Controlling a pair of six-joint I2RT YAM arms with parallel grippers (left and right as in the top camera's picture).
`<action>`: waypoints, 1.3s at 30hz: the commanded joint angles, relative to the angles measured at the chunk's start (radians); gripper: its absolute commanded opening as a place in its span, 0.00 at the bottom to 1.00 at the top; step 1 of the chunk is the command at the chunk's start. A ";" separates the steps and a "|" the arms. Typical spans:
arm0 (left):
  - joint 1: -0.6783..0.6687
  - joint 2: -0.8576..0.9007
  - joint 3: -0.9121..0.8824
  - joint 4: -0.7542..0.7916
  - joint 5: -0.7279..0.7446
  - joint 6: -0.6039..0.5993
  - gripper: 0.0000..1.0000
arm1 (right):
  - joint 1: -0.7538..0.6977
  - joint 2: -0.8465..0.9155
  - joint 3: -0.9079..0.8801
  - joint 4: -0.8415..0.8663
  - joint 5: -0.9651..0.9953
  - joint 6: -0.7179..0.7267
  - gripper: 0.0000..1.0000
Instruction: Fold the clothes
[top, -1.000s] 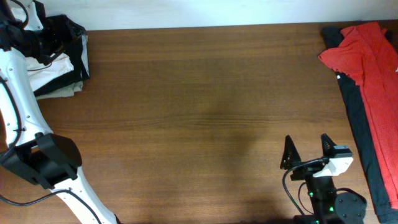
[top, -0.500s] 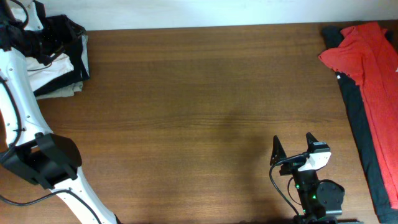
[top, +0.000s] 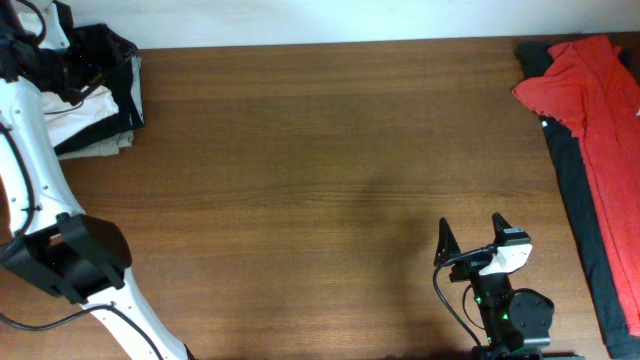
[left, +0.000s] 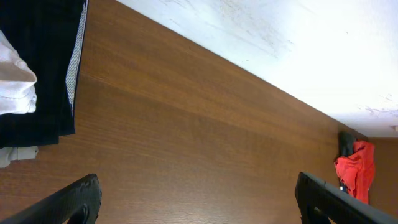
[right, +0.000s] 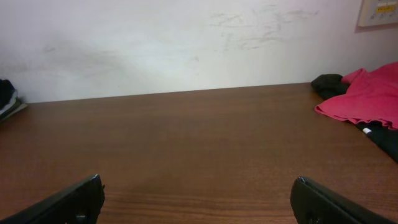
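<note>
A pile of folded clothes lies at the table's far left corner. White cloth (top: 80, 128) shows in it on top of black cloth (top: 110, 60). The white cloth also shows at the left edge of the left wrist view (left: 15, 87). No print is visible on it. My left gripper (left: 198, 180) is open and empty and hovers by this pile (top: 78, 62). My right gripper (top: 470, 235) is open and empty, low over bare wood near the front edge, right of centre. In the right wrist view (right: 198, 182) only table lies between its fingers.
A red garment (top: 600, 110) lies over a dark cloth (top: 580, 220) along the right edge of the table; it also shows in the right wrist view (right: 367, 96). A white wall (right: 186, 43) runs behind the table's far edge. The brown tabletop (top: 320, 170) spans the middle.
My right gripper has moved a little left and down, then stopped. The left arm and the clothes have not moved.
</note>
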 joint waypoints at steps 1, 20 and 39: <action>-0.016 -0.029 -0.023 0.002 0.006 -0.005 0.99 | 0.005 -0.008 -0.005 -0.006 0.001 -0.008 0.99; -0.473 -1.624 -1.778 0.834 -0.534 0.071 0.99 | 0.005 -0.008 -0.005 -0.006 0.001 -0.008 0.99; -0.237 -2.198 -2.441 1.157 -0.533 0.093 0.99 | 0.006 -0.008 -0.005 -0.006 0.001 -0.008 0.99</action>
